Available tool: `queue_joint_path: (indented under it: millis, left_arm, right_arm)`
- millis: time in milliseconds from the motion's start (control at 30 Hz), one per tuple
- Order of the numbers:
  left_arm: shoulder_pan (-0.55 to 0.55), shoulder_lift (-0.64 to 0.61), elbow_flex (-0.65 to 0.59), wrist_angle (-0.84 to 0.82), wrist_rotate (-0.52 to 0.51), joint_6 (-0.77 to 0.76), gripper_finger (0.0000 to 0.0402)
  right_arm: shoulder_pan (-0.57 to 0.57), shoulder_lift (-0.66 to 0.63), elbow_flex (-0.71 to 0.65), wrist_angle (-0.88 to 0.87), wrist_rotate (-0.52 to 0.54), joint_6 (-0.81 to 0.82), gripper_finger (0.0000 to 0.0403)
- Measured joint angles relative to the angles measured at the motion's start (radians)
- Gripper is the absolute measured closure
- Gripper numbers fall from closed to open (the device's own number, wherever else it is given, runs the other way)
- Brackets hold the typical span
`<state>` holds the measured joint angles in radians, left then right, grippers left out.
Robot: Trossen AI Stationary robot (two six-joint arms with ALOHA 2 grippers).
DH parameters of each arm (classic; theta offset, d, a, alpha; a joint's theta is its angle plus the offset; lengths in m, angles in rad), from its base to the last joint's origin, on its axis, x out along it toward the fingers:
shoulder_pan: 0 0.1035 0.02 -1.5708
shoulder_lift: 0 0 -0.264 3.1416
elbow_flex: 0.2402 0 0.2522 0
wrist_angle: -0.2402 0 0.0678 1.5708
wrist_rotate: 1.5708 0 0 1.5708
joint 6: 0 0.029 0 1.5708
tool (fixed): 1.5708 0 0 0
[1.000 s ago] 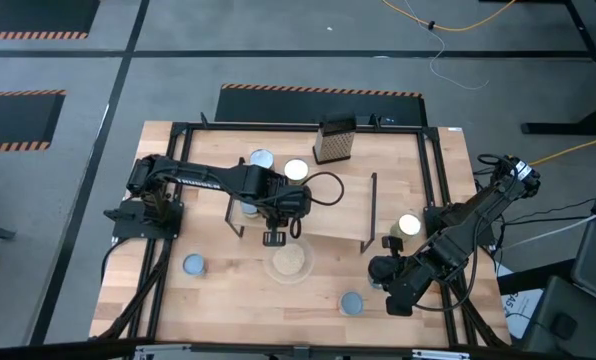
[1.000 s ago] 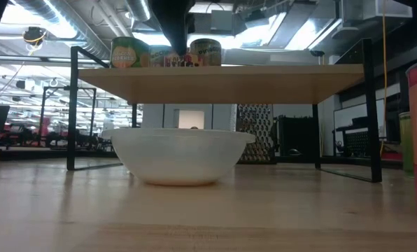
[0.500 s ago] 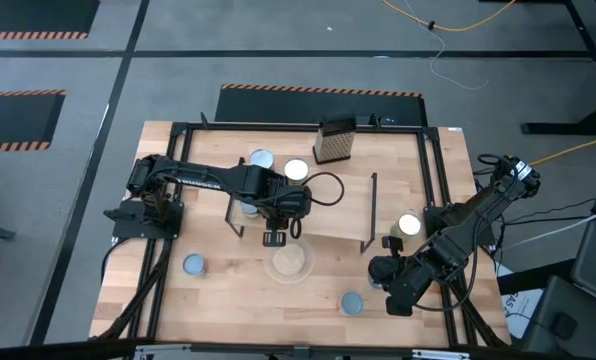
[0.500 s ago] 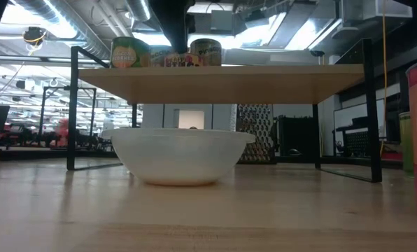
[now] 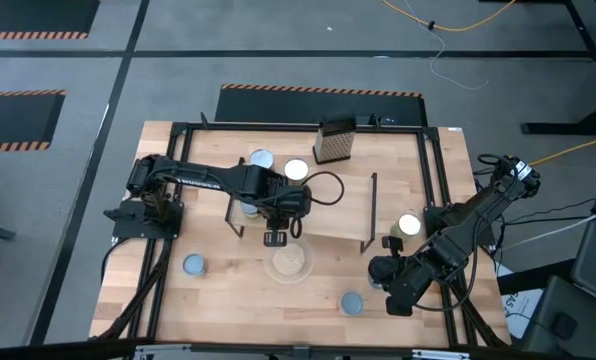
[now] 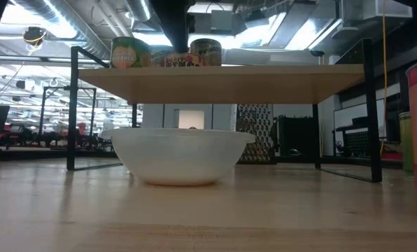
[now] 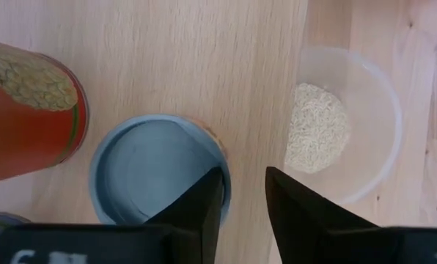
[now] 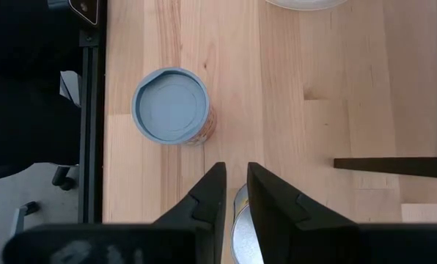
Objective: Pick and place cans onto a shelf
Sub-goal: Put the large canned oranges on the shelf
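As left hand (image 7: 242,192) gapes, can (image 7: 158,169) beside.

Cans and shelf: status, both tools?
Left tool open over shelf, beside blue-topped can. Right tool narrow gap, empty, above table near another can. Nothing blocking.

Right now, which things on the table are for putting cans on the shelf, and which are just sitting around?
For the job: the cans, the shelf, the left gripper at the shelf's front edge, and the right gripper waiting near the table's right side.

Just sitting around: the bowl with grains in it, and the grater.
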<state>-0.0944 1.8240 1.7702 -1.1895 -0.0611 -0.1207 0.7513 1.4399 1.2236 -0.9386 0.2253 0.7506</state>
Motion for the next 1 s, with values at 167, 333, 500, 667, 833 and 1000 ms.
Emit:
queue_joint_path:
  millis: [167, 333, 500, 667, 833, 1000]
  left_arm:
    - [0.0, -0.025, -0.001, 0.012, 0.0, -0.002, 0.0301]
    - [0.0, -0.071, -0.002, 0.021, 0.0, -0.003, 0.0301]
    - [-0.015, -0.158, -0.001, 0.035, 0.0, -0.004, 0.0301]
    - [-0.105, -0.291, -0.011, 0.065, -0.074, -0.01, 0.0301]
    - [-0.263, -0.427, -0.096, 0.093, -0.214, -0.077, 0.0301]
    - [-0.414, -0.561, -0.275, 0.191, -0.32, -0.162, 0.0301]
  right_arm:
    - [0.0, 0.0, 0.0, 0.0, 0.0, 0.0, 0.0341]
    - [0.0, 0.001, 0.0, 0.002, 0.0, 0.0, 0.0341]
    - [0.0, 0.001, 0.0, 0.01, 0.0, 0.002, 0.0341]
    - [0.0, 0.001, 0.0, 0.013, 0.0, 0.002, 0.0341]
    - [0.0, 0.001, 0.0, 0.013, -0.001, 0.003, 0.0341]
    - [0.0, 0.001, 0.0, 0.02, -0.001, 0.003, 0.0341]
